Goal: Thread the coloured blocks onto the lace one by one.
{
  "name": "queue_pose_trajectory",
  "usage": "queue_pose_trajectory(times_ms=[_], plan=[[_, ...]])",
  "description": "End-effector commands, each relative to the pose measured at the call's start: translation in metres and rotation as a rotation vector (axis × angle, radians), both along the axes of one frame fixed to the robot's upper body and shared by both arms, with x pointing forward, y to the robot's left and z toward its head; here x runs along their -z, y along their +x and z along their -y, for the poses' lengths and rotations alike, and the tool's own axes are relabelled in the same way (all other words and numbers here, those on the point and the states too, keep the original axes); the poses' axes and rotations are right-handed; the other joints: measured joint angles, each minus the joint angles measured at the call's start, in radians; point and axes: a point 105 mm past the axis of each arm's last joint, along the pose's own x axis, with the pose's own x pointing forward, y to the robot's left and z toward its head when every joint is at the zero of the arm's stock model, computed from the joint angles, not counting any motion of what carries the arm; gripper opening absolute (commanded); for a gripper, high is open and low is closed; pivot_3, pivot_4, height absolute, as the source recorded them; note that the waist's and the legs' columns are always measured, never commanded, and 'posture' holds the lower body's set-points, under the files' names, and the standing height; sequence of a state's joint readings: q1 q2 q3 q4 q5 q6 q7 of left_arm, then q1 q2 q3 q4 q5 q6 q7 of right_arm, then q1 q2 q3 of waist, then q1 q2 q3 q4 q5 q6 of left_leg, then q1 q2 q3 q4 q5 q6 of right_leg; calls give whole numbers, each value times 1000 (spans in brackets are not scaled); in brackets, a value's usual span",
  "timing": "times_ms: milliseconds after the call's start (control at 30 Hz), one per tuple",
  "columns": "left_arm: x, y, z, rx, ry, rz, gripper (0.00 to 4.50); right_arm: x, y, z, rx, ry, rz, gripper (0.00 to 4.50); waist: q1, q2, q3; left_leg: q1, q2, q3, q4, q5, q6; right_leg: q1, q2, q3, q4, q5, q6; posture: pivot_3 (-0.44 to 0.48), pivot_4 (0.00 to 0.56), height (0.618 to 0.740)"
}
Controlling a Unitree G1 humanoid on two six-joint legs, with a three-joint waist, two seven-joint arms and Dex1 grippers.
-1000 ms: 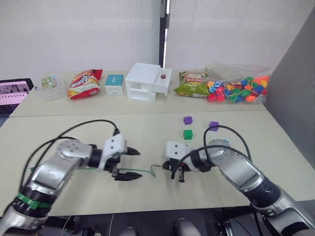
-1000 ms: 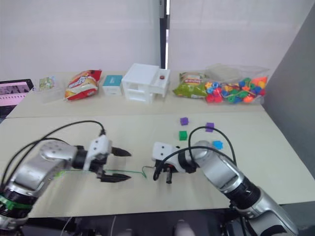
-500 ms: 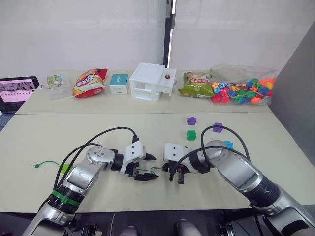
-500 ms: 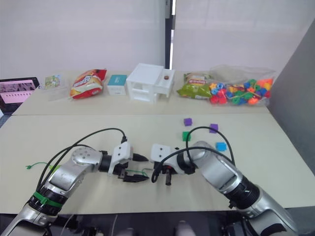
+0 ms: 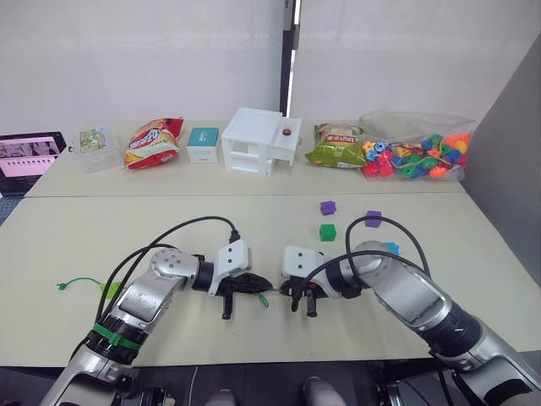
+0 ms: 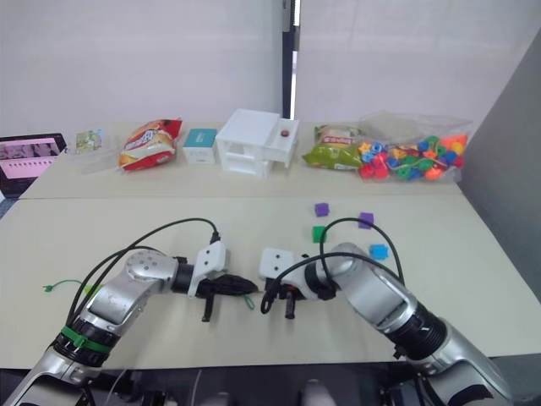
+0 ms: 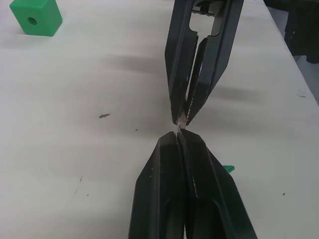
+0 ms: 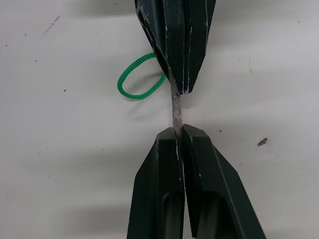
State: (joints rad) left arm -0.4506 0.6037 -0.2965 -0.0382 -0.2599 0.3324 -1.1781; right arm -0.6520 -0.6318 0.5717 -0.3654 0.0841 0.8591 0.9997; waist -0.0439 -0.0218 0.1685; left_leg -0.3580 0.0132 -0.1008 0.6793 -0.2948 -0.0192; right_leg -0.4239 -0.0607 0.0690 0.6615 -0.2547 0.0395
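Right wrist view has my right gripper (image 8: 181, 130) pinched shut on the lace's stiff pale tip (image 8: 176, 108), with my left gripper (image 8: 182, 87) clamped on the same tip just opposite, nose to nose. The lace (image 8: 138, 78) is a thin bright green braided cord; a small loop of it curls out beside my left fingers (image 8: 164, 45), and its knotted tail (image 5: 74, 284) lies well apart from the dark green cube (image 5: 327, 232), far out past my left arm. A lime-green block is already on the lace. I judge the risk is in the handover: both grips sit on a short, slick tip, so if one releases early or pulls askew, the tip could slip free or bend.
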Motion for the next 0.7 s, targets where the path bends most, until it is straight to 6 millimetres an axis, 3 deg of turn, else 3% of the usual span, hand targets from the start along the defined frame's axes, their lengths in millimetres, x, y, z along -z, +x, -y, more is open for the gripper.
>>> queue_pose_trajectory(times_ms=[33,233,500,700], plan=[[-5,-3,1,21,-1,15,18,-11,-2,-2,-18,21,35,0,0,0,0,0,0,0,0,0,0,0,0,0,0,0,0,0,150,740],[-10,-5,-1,30,-7,-3,18,-11,-1,-2,-16,19,37,0,0,0,0,0,0,0,0,0,0,0,0,0,0,0,0,0,150,740],[-8,-2,-5,48,118,54,2457,-11,-1,-2,-14,21,38,0,0,0,0,0,0,0,0,0,0,0,0,0,-1,0,0,0,150,740],[-6,-3,4,66,108,57,2457,-11,-1,-2,-10,23,39,0,0,0,0,0,0,0,0,0,0,0,0,0,-1,0,0,0,150,740]])
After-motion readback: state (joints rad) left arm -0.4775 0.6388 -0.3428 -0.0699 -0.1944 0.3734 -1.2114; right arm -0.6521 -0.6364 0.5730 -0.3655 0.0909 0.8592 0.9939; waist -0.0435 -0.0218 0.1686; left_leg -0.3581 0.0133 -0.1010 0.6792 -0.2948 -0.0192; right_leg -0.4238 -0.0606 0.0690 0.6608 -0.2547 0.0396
